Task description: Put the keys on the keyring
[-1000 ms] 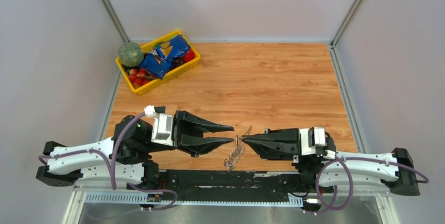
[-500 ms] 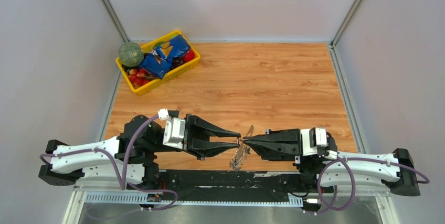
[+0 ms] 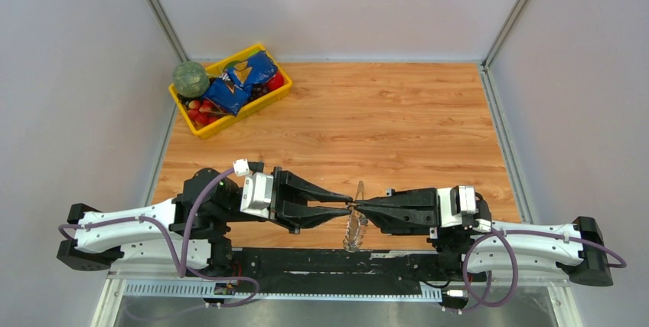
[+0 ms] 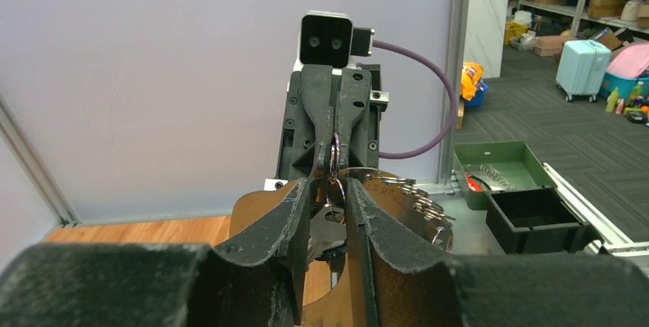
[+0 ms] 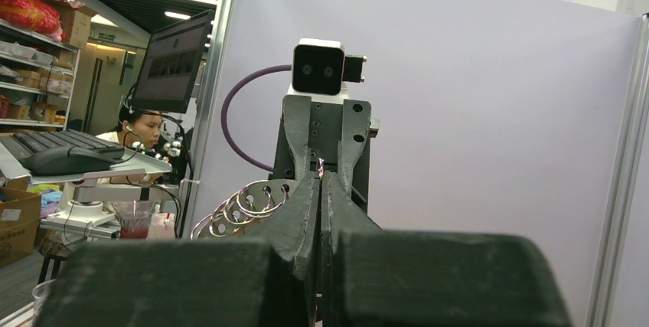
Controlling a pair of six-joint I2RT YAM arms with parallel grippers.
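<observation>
**Two arms meeting tip to tip.** Low in the centre of the top view, near the bottom edge of the wooden desk (image 3: pixel 398 128), the two arms face each other. The right claw (image 3: pixel 357 206), reaching in from the right, is clenched. In its wrist view the two fingers (image 5: pixel 300 216) lie pressed together along their length. In the left wrist view a thin loop of the keyring (image 4: pixel 334 151) is pinched edge-on between their tips. The left claw (image 3: pixel 347 205), reaching in from the left, is nearly closed. Its fingers (image 4: pixel 291 216) stand a narrow gap apart on either side of that same loop, and whether their pads press on the metal cannot be told. In the top view the keyring trails downward from the meeting point. Small metal rings are bunched along it as a pale silvery cluster just above the black base rail (image 3: pixel 306 259). The keyring's other end juts upward just beyond the tips. Silvery loops fan out at the lower left of the right wrist view, beside the clenched fingers. At the upper left of the desk, well apart from both claws, a yellow bin (image 3: pixel 205 132) holds a blue snack bag (image 3: pixel 243 76) and red fruit (image 3: pixel 197 108), with a green ball (image 3: pixel 190 79) at its far corner.
</observation>
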